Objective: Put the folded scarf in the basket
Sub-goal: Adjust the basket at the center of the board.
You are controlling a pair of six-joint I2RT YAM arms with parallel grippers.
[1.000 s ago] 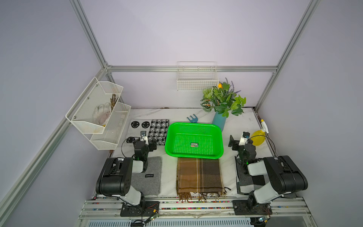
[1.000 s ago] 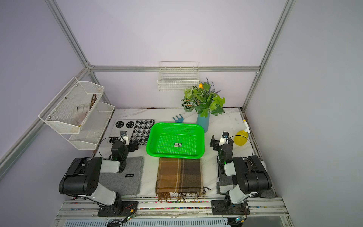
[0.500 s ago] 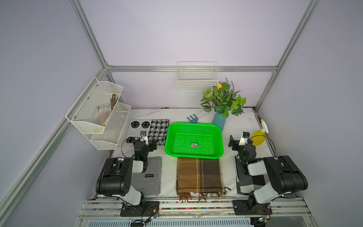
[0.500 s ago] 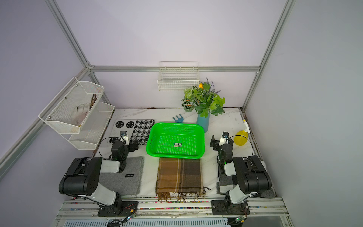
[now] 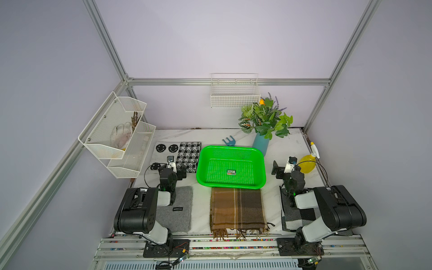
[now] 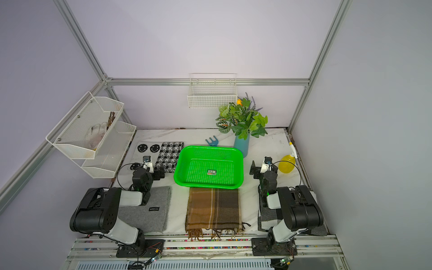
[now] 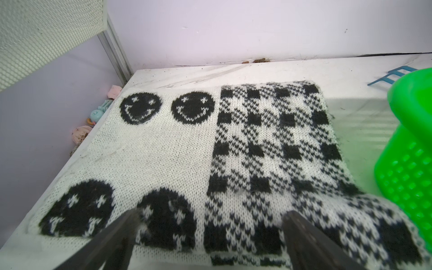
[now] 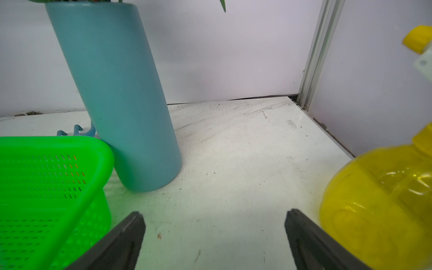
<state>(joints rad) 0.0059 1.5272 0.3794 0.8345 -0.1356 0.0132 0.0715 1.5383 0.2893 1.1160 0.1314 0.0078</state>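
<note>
A brown plaid folded scarf (image 5: 237, 210) (image 6: 214, 209) lies flat at the table's front centre, its fringe over the front edge. Its far edge touches the bright green basket (image 5: 231, 187) (image 6: 208, 187), which holds only a small sticker. My left gripper (image 5: 172, 168) (image 7: 211, 214) is open, low over a black-and-white knitted scarf (image 7: 257, 140) left of the basket (image 7: 411, 163). My right gripper (image 5: 286, 169) (image 8: 214, 214) is open over bare table, right of the basket (image 8: 58, 142). Neither gripper touches the brown scarf.
A grey folded scarf (image 5: 177, 210) lies under the left arm, a grey-and-black one (image 5: 294, 215) under the right arm. A teal vase (image 5: 260, 143) (image 8: 121, 105) with a plant touches the basket's far right corner. A yellow spray bottle (image 5: 307, 162) (image 8: 378, 205) and a blue rake (image 5: 228, 141) stand nearby.
</note>
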